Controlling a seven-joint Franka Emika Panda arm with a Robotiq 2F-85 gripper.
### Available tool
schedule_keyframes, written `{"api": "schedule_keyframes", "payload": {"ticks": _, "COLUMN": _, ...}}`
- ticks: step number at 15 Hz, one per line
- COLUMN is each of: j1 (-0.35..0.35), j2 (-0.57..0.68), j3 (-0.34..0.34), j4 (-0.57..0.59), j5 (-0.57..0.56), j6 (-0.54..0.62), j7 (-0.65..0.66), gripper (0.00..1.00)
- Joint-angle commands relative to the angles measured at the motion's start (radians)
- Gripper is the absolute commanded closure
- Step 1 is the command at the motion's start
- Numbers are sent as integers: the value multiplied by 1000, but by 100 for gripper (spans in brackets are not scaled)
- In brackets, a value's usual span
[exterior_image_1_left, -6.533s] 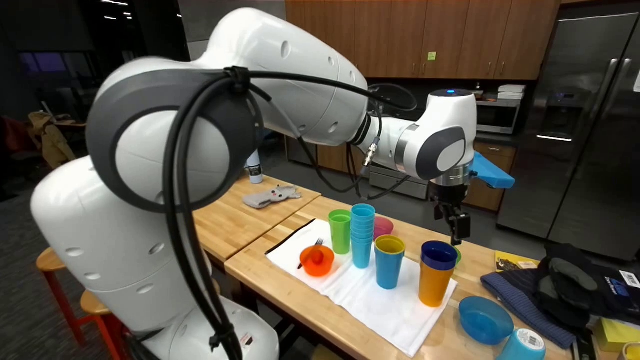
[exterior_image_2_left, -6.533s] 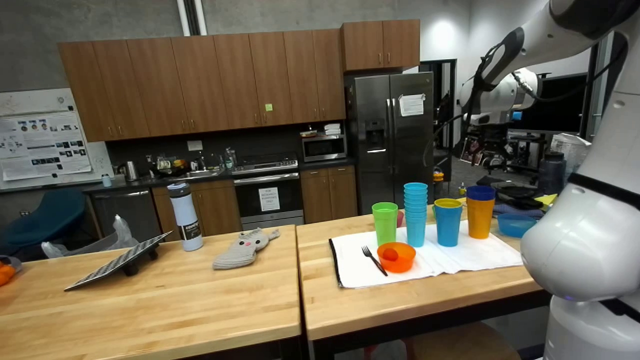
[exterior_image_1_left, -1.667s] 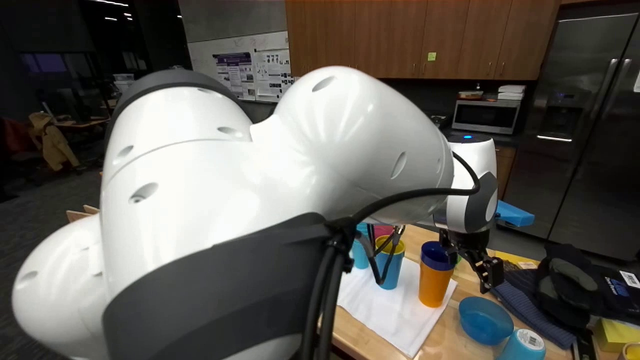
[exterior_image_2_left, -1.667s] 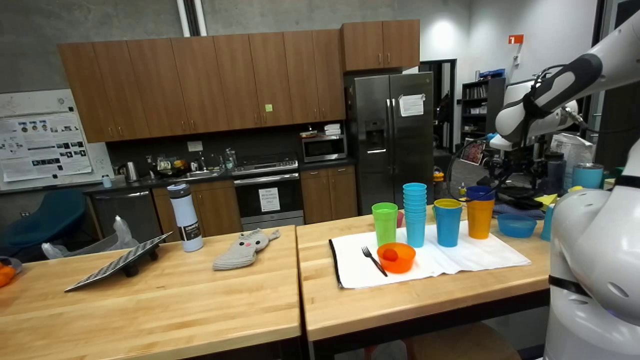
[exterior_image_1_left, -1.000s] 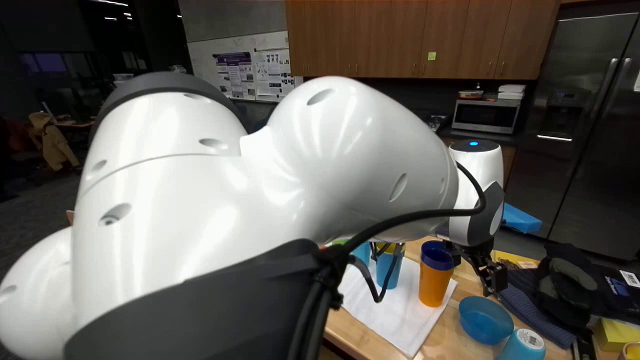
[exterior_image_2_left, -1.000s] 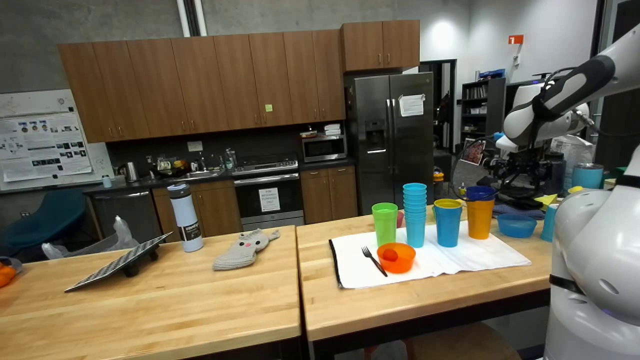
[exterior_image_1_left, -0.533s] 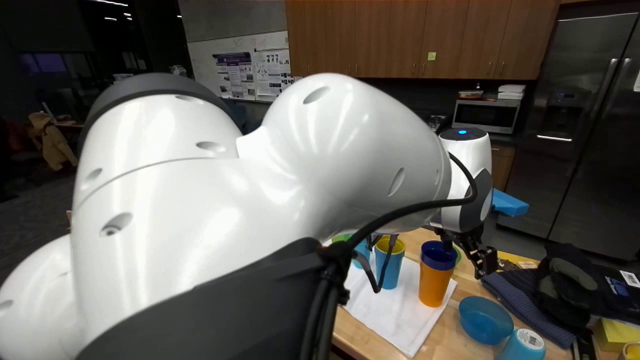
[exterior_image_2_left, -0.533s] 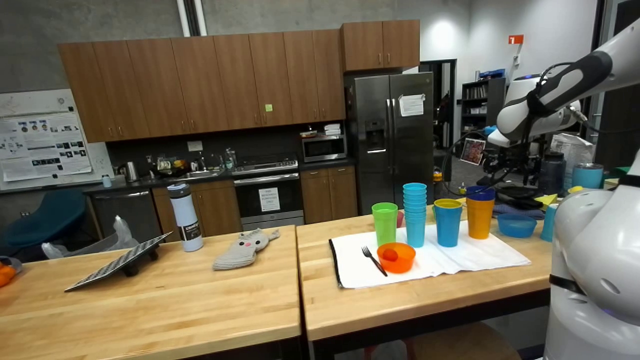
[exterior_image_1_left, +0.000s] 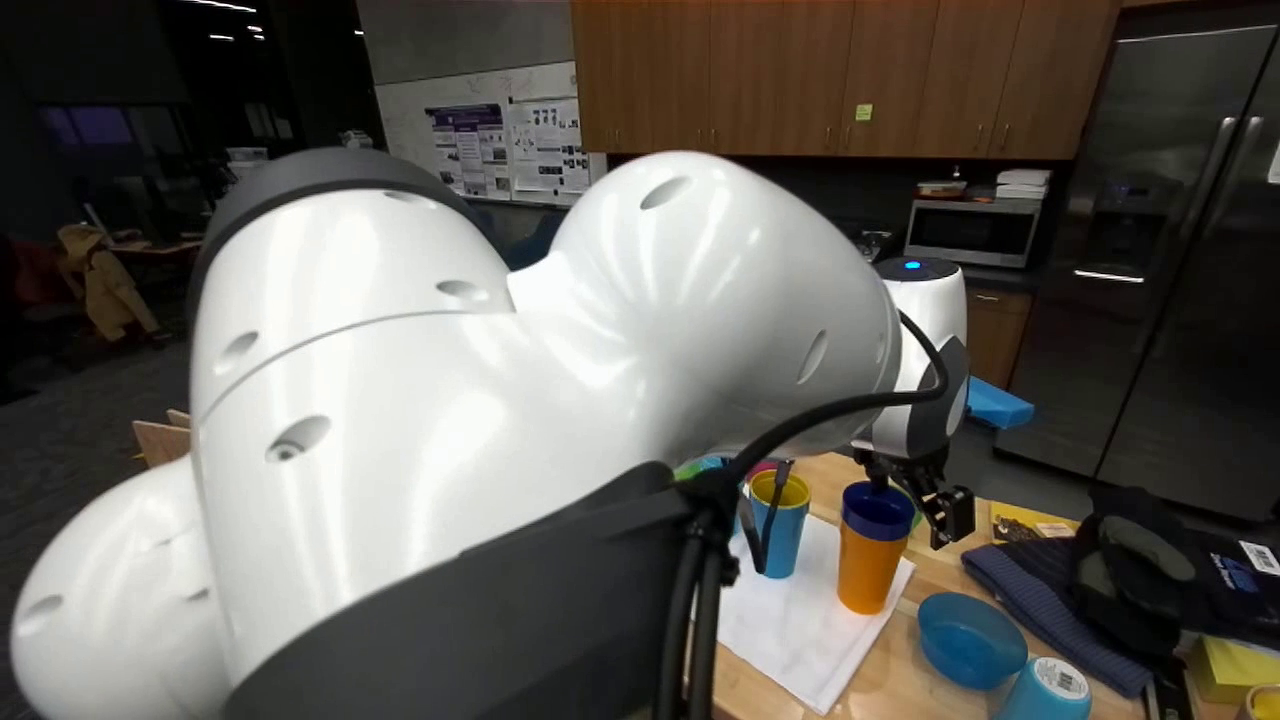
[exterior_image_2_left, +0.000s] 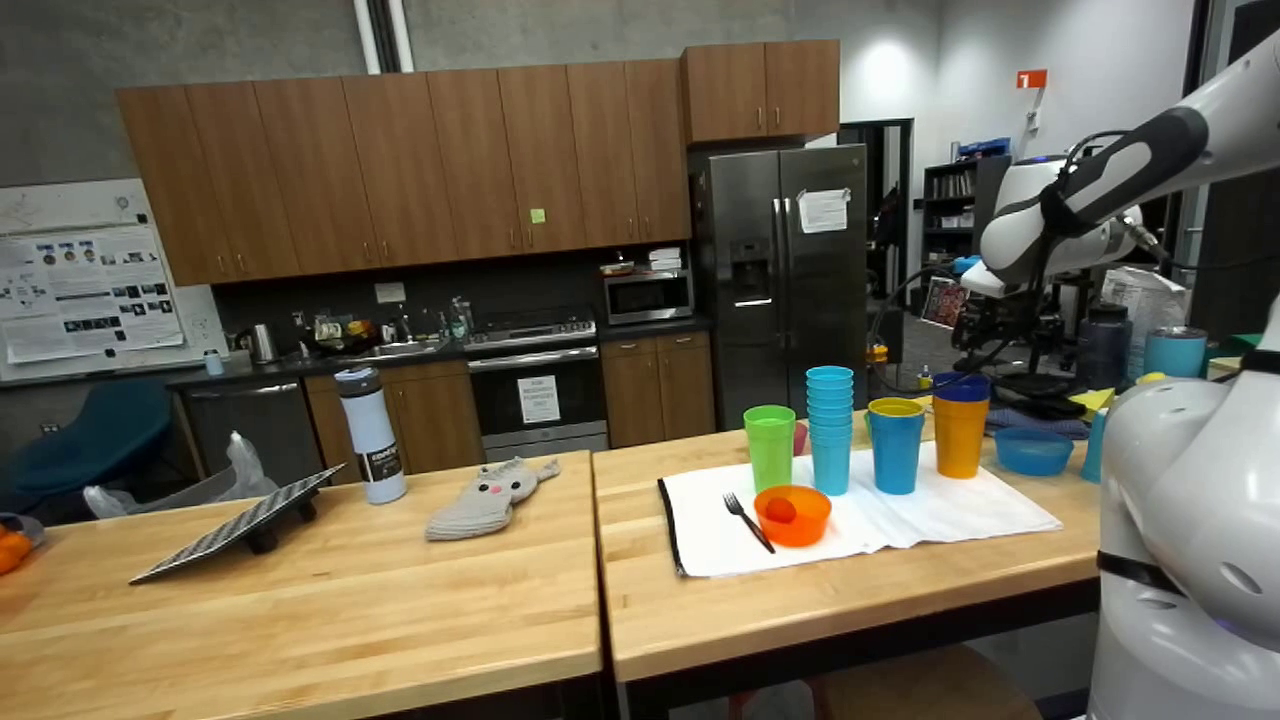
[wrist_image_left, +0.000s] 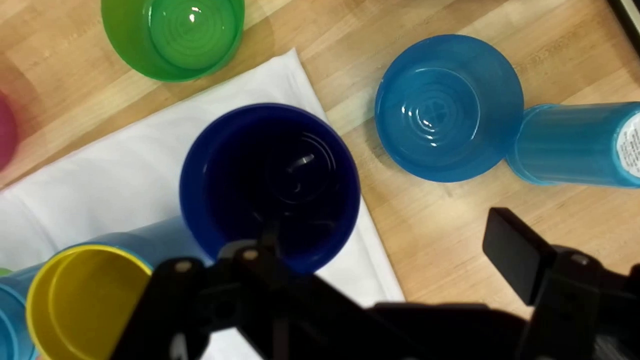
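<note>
Black two-finger gripper (wrist_image_left: 395, 245), its fingers spread to a wide gap, with hold of nothing. Nearest to them is the dark-blue round plastic cup (wrist_image_left: 270, 170), set upright inside the tall orange plastic cup (exterior_image_1_left: 868, 572); in the wrist view one fingertip overlaps its rim, while the opposite one lies over bare pale wooden table (wrist_image_left: 435, 215). Whether the former touches the rim, or hangs clear above it, cannot be told. The step in hand is judged to be alignment over this pair, short of any grip; a grip would call for a slight sideways correction, setting the cup or its wall squarely between the fingers, then descent and closing. Beyond the gap between the fingertips lies the translucent blue plastic bowl (wrist_image_left: 449, 107), with the light-blue plastic cup (wrist_image_left: 570, 145), base up, just beside it. Outward of the finger over the cup stands the tall blue plastic cup (exterior_image_2_left: 896, 460) containing the yellow plastic cup (wrist_image_left: 85, 305); both pairs rest on the white cloth (wrist_image_left: 122, 167). Past the dark-blue rim, farther from the fingers, is the round green plastic bowl (wrist_image_left: 192, 37).
</note>
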Motion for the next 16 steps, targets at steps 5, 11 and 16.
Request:
{"api": "schedule_keyframes", "payload": {"ticks": 5, "j1": 72, "j2": 16, "j3": -70, "j4": 22, "j5": 21, "j6": -7, "j7": 13, "gripper": 0}}
{"api": "schedule_keyframes", "payload": {"ticks": 11, "j1": 151, "j2": 35, "j3": -119, "j4": 50, "j5": 71, "j6": -19, "j7": 7, "gripper": 39}}
{"api": "schedule_keyframes", "payload": {"ticks": 16, "j1": 181, "j2": 83, "j3": -136, "j4": 47, "j5": 162, "j6": 12, "j7": -7, "gripper": 79}}
